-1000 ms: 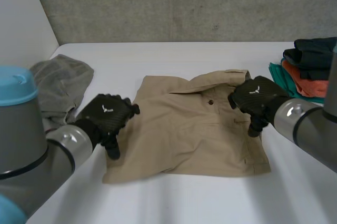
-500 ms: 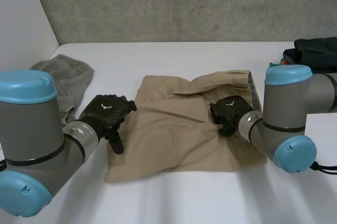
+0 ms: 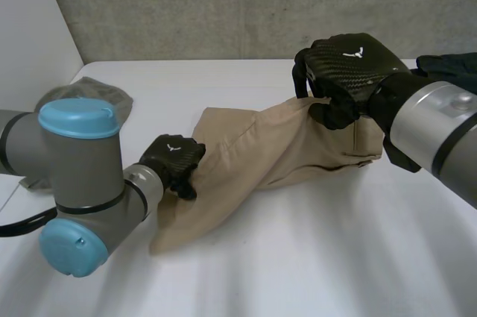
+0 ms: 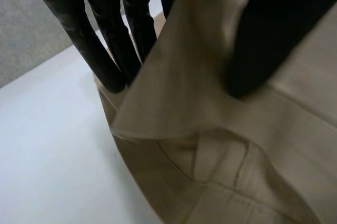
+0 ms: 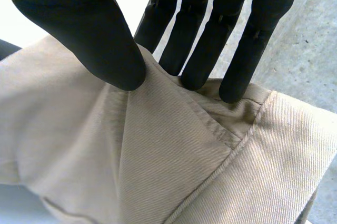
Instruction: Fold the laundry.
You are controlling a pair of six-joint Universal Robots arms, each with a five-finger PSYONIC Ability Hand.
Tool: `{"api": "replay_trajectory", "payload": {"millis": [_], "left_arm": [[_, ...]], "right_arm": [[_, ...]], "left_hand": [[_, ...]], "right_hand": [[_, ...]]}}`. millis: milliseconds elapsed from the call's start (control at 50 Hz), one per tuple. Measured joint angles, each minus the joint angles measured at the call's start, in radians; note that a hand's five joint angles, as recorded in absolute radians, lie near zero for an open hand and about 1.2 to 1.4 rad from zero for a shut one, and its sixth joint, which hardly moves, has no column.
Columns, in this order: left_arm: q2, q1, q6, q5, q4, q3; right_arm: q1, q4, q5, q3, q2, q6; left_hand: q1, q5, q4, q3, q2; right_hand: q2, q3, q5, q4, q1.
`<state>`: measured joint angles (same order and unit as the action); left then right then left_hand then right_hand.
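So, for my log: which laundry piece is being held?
The tan twill garment, pinched by the left hand and right hand; the crumpled grey cloth lies apart.

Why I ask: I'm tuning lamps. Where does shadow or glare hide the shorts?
Head view: even light, no glare, soft shadow on the table beside the shorts. Left wrist view: folds beyond the left hand sit in shade. Right wrist view: evenly lit at the right hand.

Head camera looks down from the near side toward the far wall; each wrist camera sits close over the tan garment, which all views share.
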<state>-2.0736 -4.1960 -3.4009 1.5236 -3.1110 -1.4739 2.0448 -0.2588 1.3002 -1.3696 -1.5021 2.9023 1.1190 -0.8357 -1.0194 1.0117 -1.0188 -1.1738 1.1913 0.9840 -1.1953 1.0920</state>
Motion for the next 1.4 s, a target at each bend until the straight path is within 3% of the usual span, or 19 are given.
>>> {"api": "replay_trajectory", "payload": {"millis": [80,300,460,580,760,900,1080,1120,1160,1180,1200,1220,1260,1400], "left_arm": [[0.023,0.003,0.033,0.021,0.002,0.006],[0.341,-0.025,0.157,-0.008,-0.026,0.036],[0.551,-0.039,0.226,-0.041,0.022,0.228],[0.581,-0.056,0.295,-0.024,0.065,0.440],[0.466,-0.077,0.340,-0.004,0.058,0.651],[0.304,-0.092,0.326,0.020,0.028,0.683],[-0.028,-0.100,0.254,0.005,-0.128,0.647],[-0.100,-0.104,0.238,0.003,-0.163,0.646],[-0.179,-0.113,0.220,0.009,-0.196,0.654],[-0.215,-0.120,0.210,0.017,-0.208,0.661],[-0.241,-0.125,0.201,0.026,-0.215,0.668],[-0.266,-0.132,0.190,0.039,-0.219,0.676],[-0.291,-0.143,0.165,0.073,-0.215,0.689],[-0.168,-0.137,0.082,0.133,-0.170,0.616]], "right_arm": [[-0.007,-0.026,0.000,-0.002,-0.020,-0.029],[-0.065,-0.047,0.000,0.079,-0.058,-0.101],[-0.102,-0.029,0.005,0.260,-0.115,-0.048],[-0.129,0.036,0.025,0.381,-0.147,0.046],[-0.147,0.232,0.092,0.430,-0.139,0.133],[-0.105,0.279,0.145,0.397,-0.035,0.127],[-0.036,0.429,0.202,0.263,0.246,0.026],[-0.025,0.495,0.217,0.241,0.317,-0.010],[-0.014,0.572,0.239,0.224,0.398,-0.057],[-0.011,0.607,0.252,0.219,0.435,-0.086],[-0.008,0.631,0.264,0.216,0.463,-0.110],[-0.007,0.656,0.277,0.214,0.491,-0.140],[-0.007,0.682,0.303,0.208,0.524,-0.188],[-0.012,0.583,0.336,0.157,0.466,-0.240]], "left_hand": [[0.050,-0.132,-0.171,0.169,-0.174],[0.050,-0.132,-0.173,0.171,-0.176],[0.050,-0.132,-0.173,0.174,-0.178],[0.050,-0.132,-0.177,0.174,-0.178],[0.050,-0.132,-0.177,0.176,-0.180],[0.050,-0.132,-0.177,0.176,-0.180],[0.050,-0.132,-0.177,0.177,-0.180],[0.033,-0.121,-0.160,0.161,-0.162],[-0.149,0.024,0.014,-0.028,0.033],[-0.471,0.298,0.293,-0.280,0.290],[-0.471,0.298,0.293,-0.280,0.290],[-0.809,0.607,0.607,-0.586,0.617],[-0.925,0.759,0.776,-0.763,0.773],[-0.927,0.794,0.818,-0.803,0.816]], "right_hand": [[0.000,0.000,0.000,0.000,0.000],[0.000,0.000,0.000,0.000,0.000],[0.000,0.000,0.000,0.000,-0.001],[0.000,0.000,0.000,0.000,-0.001],[-0.008,0.000,0.000,0.000,-0.001],[-0.008,0.000,0.009,0.000,-0.001],[0.009,-0.018,0.006,0.014,-0.002],[0.217,-0.226,-0.176,0.208,-0.157],[0.539,-0.537,-0.521,0.534,-0.494],[0.699,-0.693,-0.666,0.687,-0.636],[0.819,-0.814,-0.806,0.811,-0.752],[0.912,-0.919,-0.892,0.911,-0.841],[0.961,-0.976,-0.942,0.971,-0.869],[0.965,-0.984,-0.943,0.980,-0.869]]}}
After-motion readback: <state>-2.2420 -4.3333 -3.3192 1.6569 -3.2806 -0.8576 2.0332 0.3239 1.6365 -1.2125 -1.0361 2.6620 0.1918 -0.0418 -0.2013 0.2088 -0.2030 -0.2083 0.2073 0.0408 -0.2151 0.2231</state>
